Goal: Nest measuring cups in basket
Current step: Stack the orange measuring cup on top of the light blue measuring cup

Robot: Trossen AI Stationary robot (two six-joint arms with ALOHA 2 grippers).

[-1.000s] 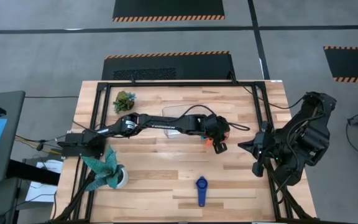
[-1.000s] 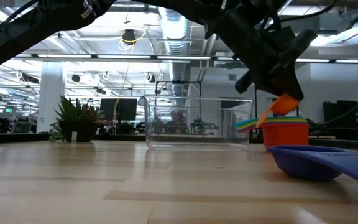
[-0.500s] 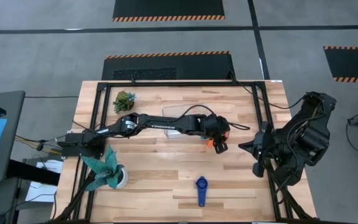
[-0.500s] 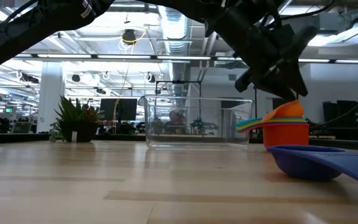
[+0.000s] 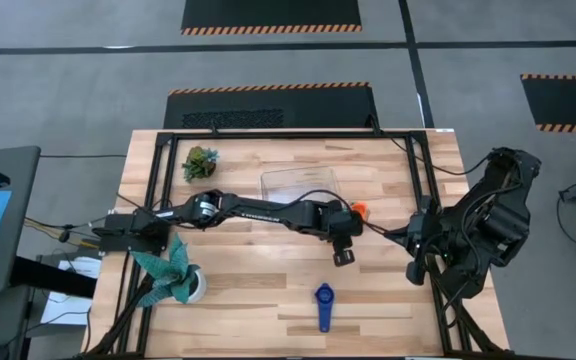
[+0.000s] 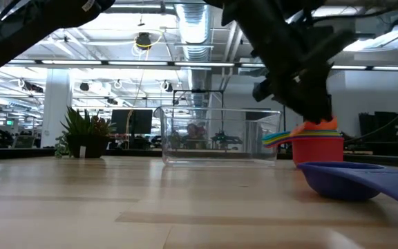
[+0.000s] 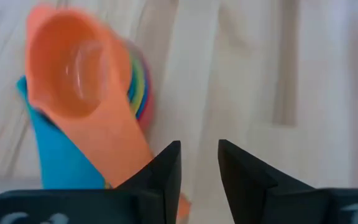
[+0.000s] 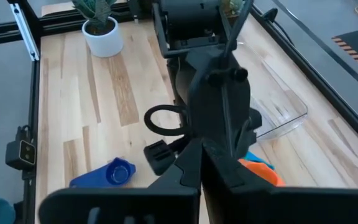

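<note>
Your left pincer (image 5: 344, 254) hangs over the middle of the worktop (image 5: 258, 300), just beside the stack of measuring cups (image 6: 317, 142), and its fingers stand a little apart with nothing between them. The orange cup (image 7: 73, 68) sits on top of that stack, handle fanned out over the light blue handle (image 7: 64, 158) below it. The stack stands on the worktop outside the clear basket (image 5: 299, 183), near its right-hand end.

The dark blue cup (image 5: 323, 305) lies alone near the front edge, well apart from everything else. It looks like the smallest, so to my eye it belongs on top of the others, not under. I'd go for it by the handle, where the flat gives your fingers a sure bite. Come straight down, keep the bowl level, and lift clear before you swing across.

Mind the stack as you pull away: a brush could tip it.

Your right pincer (image 8: 199, 169) waits at the right edge, fingers closed together, empty.
</note>
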